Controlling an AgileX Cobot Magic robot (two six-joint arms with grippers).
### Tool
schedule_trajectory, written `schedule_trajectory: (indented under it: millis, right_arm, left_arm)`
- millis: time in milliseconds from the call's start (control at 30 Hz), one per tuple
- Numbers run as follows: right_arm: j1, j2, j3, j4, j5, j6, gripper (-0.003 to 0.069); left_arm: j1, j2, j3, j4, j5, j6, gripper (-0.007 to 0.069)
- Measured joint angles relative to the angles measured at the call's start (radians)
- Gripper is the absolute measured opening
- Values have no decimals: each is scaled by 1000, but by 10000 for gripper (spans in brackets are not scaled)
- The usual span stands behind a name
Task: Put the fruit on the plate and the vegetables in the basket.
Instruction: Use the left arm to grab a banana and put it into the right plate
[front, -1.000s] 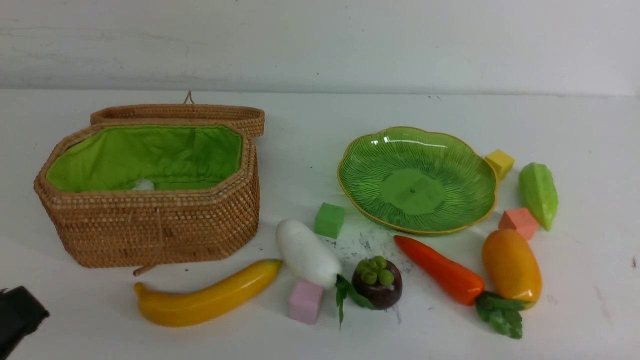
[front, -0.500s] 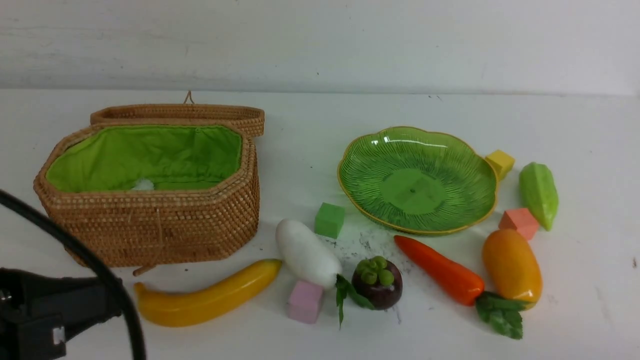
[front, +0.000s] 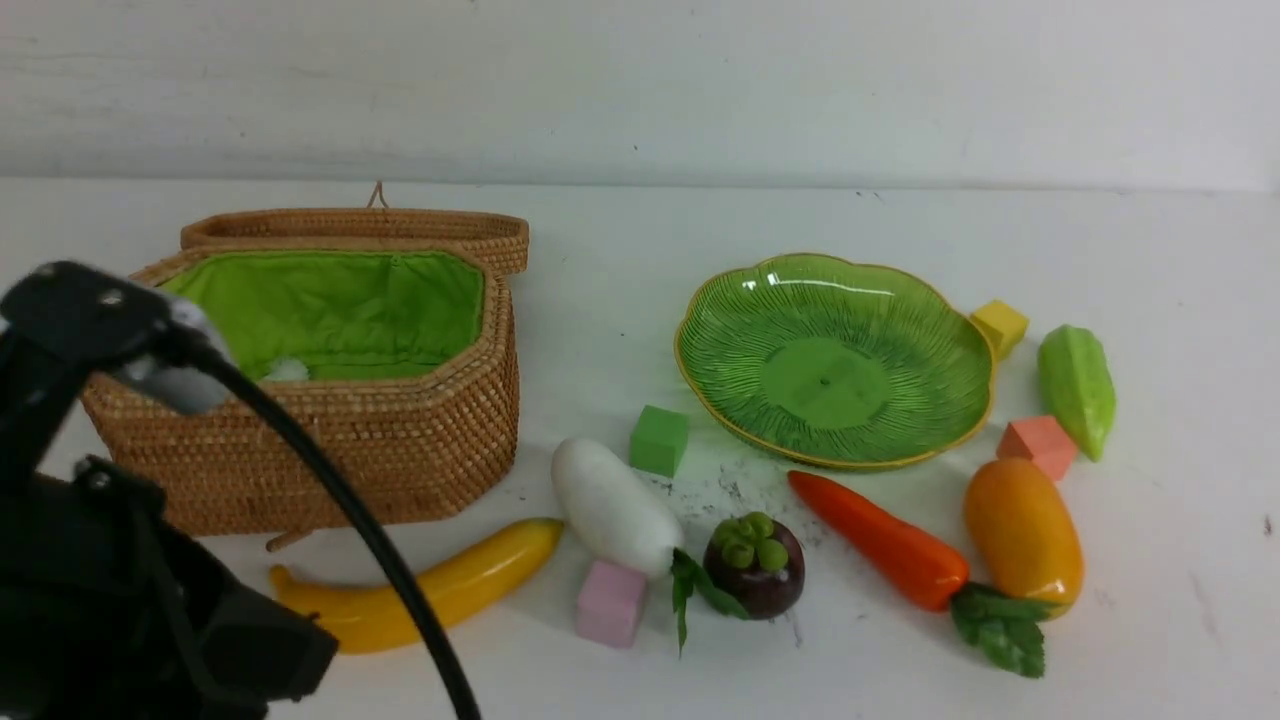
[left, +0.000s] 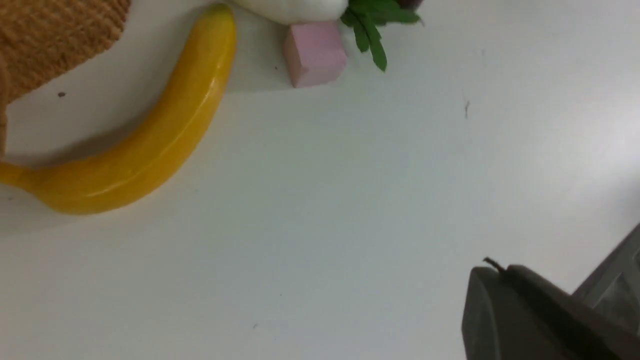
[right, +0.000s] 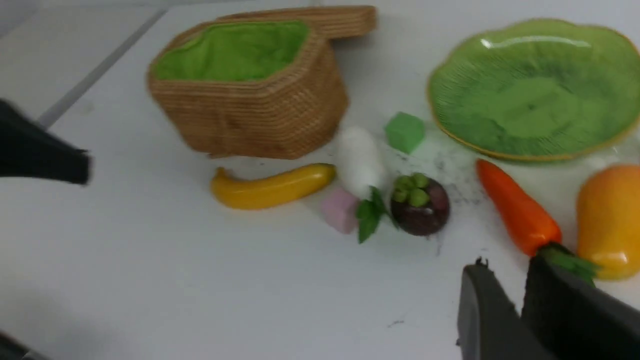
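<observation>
The banana (front: 440, 590), white radish (front: 612, 505), mangosteen (front: 755, 565), carrot (front: 880, 540) and mango (front: 1022, 530) lie along the table's front. The green gourd (front: 1077, 388) lies right of the empty green plate (front: 830, 370). The open wicker basket (front: 330, 450) stands at the left. My left arm (front: 120, 600) rises at the front left, hiding part of the banana. My left gripper (left: 500, 270) is shut and empty over bare table, apart from the banana (left: 150, 140). My right gripper (right: 507, 265) is partly open and empty, high over the table.
Small cubes lie among the toys: green (front: 659, 440), pink (front: 610, 602) against the radish, yellow (front: 999, 326) and salmon (front: 1040, 445) by the plate. The basket's lid (front: 360, 225) lies open behind it. A black cable (front: 350, 520) arcs in front of the basket.
My left arm has come up from the bottom left corner and now stands in front of the basket's left side. The toys, plate and basket have not moved.
</observation>
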Motion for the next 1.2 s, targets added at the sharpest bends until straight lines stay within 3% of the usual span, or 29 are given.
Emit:
schedule_trajectory:
  millis: [67,167,367,633,833,867,1033,1200]
  right_arm:
    - [87,50,-116,-8,63,-7,136]
    - [172,83,-197,-14,151,-9,142]
    - [242,88,-254,-70,235,-10,150]
    - [245,88,-255,-218,247,-11,154]
    - [253,88,-255,-225,247,-11,160]
    - [253,88,-255,-225,247,-11,160]
    - [253,88,-255,-224,247,-11,160]
    - [253,88,-255,-220,247,-11,165]
  left_arm:
    - [-99,34,-21,74,12,-12,-13]
    - [-138,73,-26,110,13,-10,-13]
    - [-90,193,-27,109,-17,79,-13]
    - [-58,380,-27,143,-252,371,-2]
    - [-58,514,-27,196,-390,425,162]
    - [-58,559,-27,231,-416,426,248]
    - [-58,659,-28,312,-483,427,420]
    - [-58,726,-29,386,-569,427,456]
